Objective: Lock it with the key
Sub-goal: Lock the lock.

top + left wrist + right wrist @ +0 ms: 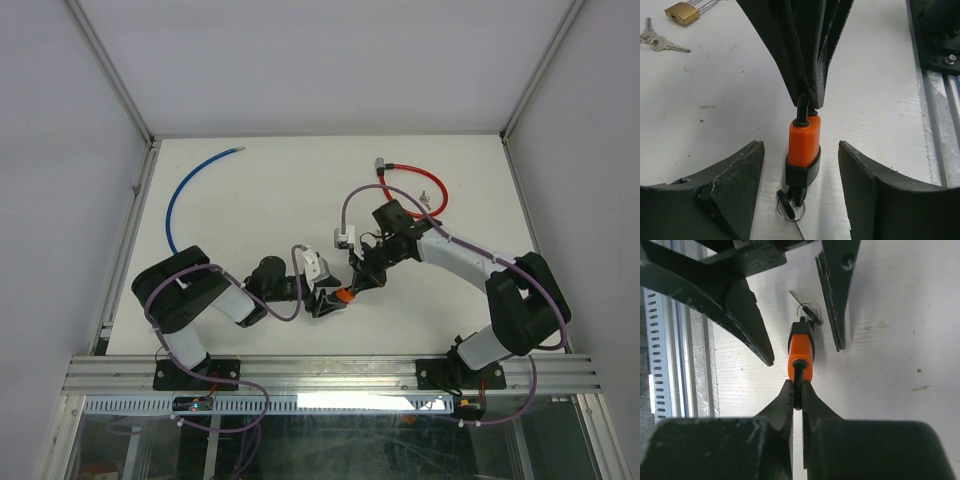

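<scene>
Here's the orange plastic-jacketed padlock, sitting at about 5 o'clock from the middle of the white table in the overhead view, right between the two arms. The right gripper is pinched tight on the dark shackle at the padlock's 12 o'clock end in the left wrist view. The left gripper stands parted, one finger at 9 o'clock and one at 3 o'clock of the body, neither touching it. The small black-headed key sticks out of the 6 o'clock end with its thin wire ring. My read: the lock is small, rigid and fairly light, its jacket likely a bit slick, so the shackle grip looks like the sound anchor. The flat key head is the place to pinch, and gently, since it is thin and would twist out easily. The shackle is mostly buried in the right jaws, so whether it is pushed home is impossible to say. A black collar hides the keyway, and the frame edge cuts off the thin key blade at 6 o'clock. Up at 11 o'clock lie a brass padlock and loose silver keys
</scene>
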Motion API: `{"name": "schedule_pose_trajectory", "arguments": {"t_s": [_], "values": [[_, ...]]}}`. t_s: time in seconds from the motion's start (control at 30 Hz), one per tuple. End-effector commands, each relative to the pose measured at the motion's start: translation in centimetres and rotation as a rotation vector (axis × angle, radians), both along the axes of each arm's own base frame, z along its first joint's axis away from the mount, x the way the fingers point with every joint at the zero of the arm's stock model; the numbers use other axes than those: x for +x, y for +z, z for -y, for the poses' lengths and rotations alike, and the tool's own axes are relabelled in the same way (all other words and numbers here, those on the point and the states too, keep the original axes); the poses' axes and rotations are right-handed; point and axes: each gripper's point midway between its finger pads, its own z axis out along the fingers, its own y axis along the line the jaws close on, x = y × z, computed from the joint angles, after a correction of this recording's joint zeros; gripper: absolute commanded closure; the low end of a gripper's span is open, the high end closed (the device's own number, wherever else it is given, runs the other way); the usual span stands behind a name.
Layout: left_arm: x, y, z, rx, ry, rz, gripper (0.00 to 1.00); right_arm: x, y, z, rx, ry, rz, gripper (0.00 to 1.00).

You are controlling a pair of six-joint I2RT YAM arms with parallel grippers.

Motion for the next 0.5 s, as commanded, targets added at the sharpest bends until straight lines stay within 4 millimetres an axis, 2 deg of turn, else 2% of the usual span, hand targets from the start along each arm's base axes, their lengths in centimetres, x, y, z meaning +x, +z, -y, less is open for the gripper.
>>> {"name": "schedule_pose_trajectory", "arguments": {"t_s": [0.0, 0.1, 0.23, 0.47], "values": [[0.1, 3.9, -0.6, -0.119, 0.056, 0.044, 0.34, 0.3, 2.1, -0.9, 0.108, 0.01, 0.017, 1.0], [-0.4, 4.5, -1.4, -0.144, 0.074, 0.046, 0.25, 0.3, 2.6, -0.7, 0.126, 0.006, 0.015, 1.0], [-0.6, 4.8, -2.5, -0.165, 0.118, 0.029, 0.2, 0.3, 3.6, -0.4, 0.161, 0.003, 0.01, 1.0], [-0.7, 4.2, -3.3, -0.179, 0.149, -0.049, 0.23, 0.5, 5.7, 0.3, 0.224, -0.019, 0.015, 1.0]]}}
